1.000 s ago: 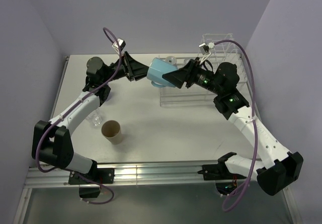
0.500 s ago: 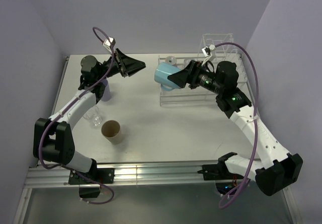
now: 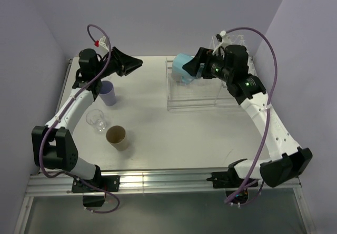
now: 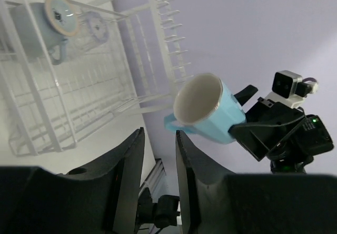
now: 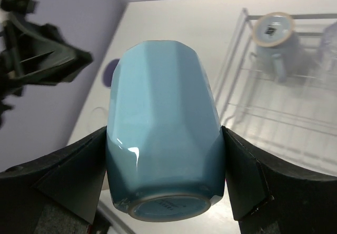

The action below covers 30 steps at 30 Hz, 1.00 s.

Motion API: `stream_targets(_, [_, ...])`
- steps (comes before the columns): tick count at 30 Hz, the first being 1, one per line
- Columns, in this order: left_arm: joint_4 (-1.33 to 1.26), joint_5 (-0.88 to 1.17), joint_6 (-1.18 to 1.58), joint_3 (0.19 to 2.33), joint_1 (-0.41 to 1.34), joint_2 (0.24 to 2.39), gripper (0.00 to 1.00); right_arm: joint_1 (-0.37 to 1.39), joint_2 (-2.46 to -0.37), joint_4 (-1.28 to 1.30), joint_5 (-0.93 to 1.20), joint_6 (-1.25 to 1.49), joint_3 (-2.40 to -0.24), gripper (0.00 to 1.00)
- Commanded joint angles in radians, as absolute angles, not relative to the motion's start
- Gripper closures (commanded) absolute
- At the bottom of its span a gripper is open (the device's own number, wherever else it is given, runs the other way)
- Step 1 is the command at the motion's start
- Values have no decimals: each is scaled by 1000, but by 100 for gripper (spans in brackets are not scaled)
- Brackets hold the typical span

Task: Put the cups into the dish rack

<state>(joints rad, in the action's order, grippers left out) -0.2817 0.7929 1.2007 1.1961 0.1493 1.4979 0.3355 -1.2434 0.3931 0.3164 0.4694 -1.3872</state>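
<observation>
"Where is the light blue mug with a handle (image 5: 163, 113)?"

"The right gripper (image 3: 189, 68) has it. Its two black fingers (image 5: 79, 165) squeeze the mug's sides. The mug lies on its side, up in the air by the left end of the white wire dish rack (image 3: 184, 94). Its open mouth faces the left arm."

"Is anything in the rack?"

"Yes. Another light blue mug (image 4: 37, 26) is in there with its bottom showing. A small clear glass (image 4: 95, 26) is just beside it."

"What about the left gripper (image 4: 158, 158)?"

"It is up in the air over the far left of the white table (image 3: 158, 118). It points across at the held mug. Its fingers are a little apart and nothing is between them."

"What is on the table?"

"A lavender tumbler (image 3: 108, 93), a second clear glass (image 3: 97, 121) and a tan brown cup (image 3: 117, 137). They all stand on the left side, near each other and well apart from the rack."
</observation>
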Motion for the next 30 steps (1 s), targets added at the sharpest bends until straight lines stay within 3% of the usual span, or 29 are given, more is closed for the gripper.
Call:
stream_targets(1, [-2, 700, 1014, 1290, 150, 1425, 64, 328, -1327, 472, 169, 384, -1529, 100])
stream_targets(11, [418, 494, 778, 1434, 150, 1286, 61, 353, -1646, 733, 2, 270, -1851, 100])
stream_targets(17, [459, 491, 732, 1417, 150, 1226, 61, 385, -1796, 825, -107, 230, -1966, 100])
stream_targets(30, [494, 505, 680, 1404, 150, 1209, 61, 440, -2006, 940, -120, 173, -2120, 100])
